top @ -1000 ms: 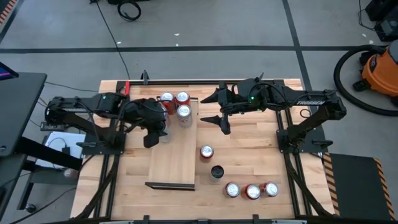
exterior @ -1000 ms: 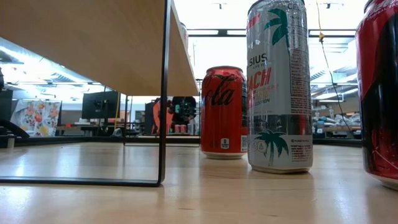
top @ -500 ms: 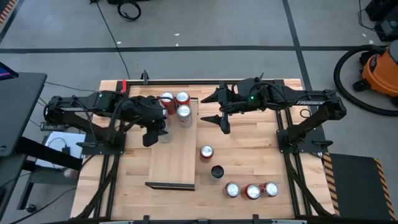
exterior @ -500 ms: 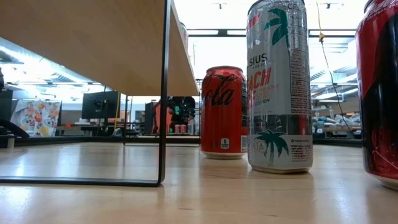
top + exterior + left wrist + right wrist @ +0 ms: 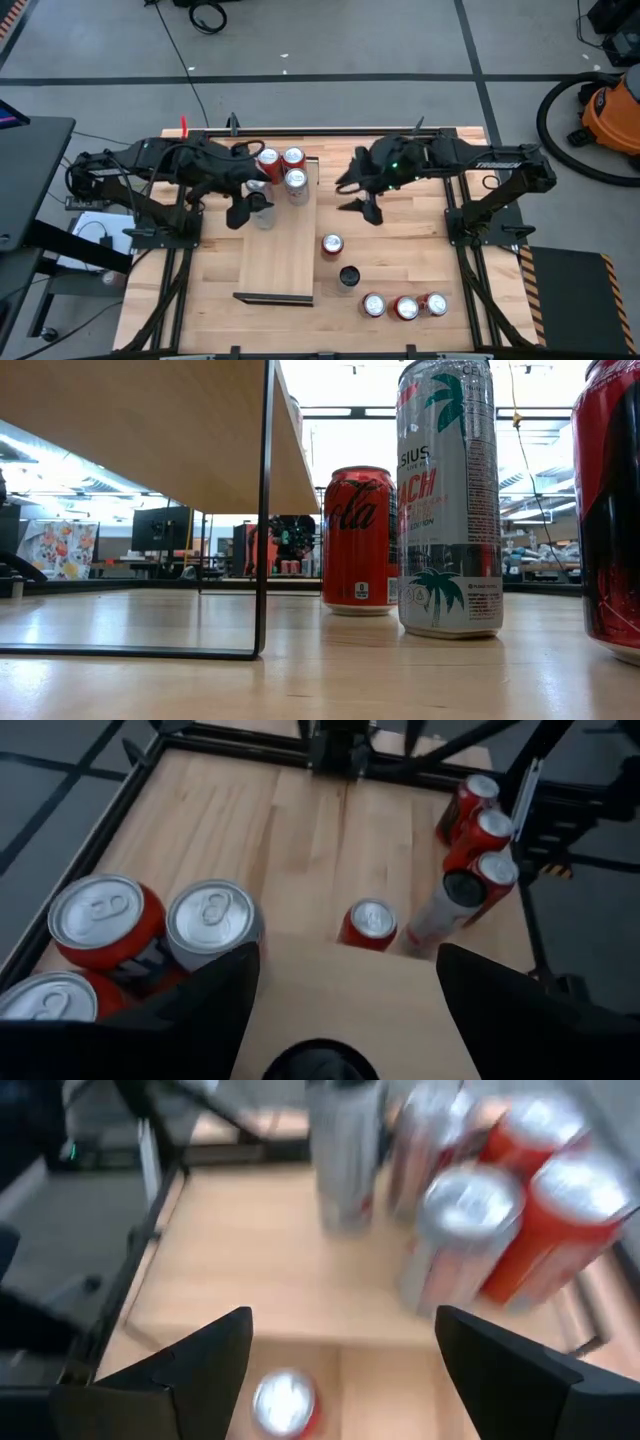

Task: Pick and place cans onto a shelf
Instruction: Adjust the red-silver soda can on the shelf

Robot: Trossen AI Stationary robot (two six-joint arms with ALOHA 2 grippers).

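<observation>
The shelf (image 5: 280,255) stands on the table on its dark end rails. Four cans, two red (image 5: 268,160) and two silver (image 5: 296,180), stand at its far end. A fifth, silver can (image 5: 263,203) stands upright near the shelf's left edge. My left gripper (image 5: 248,206) is open above it. The fingers stand wide apart well above the can's round top (image 5: 320,1062) and do not touch it. My right gripper (image 5: 357,195) is open and empty, above the table just right of the shelf's far end.
On the table right of the shelf stand a red can (image 5: 331,243) and a silver can with a black top (image 5: 348,275). Three more cans (image 5: 405,307) stand in a row near the front edge. Only one of them shows close up in the low view (image 5: 448,500), at its right edge.
My right gripper has gone a little toward the table's near right and has tipped downward. My left arm's upper part has swung toward the far edge, while its gripper stays over the silver can, which stands where it was.
</observation>
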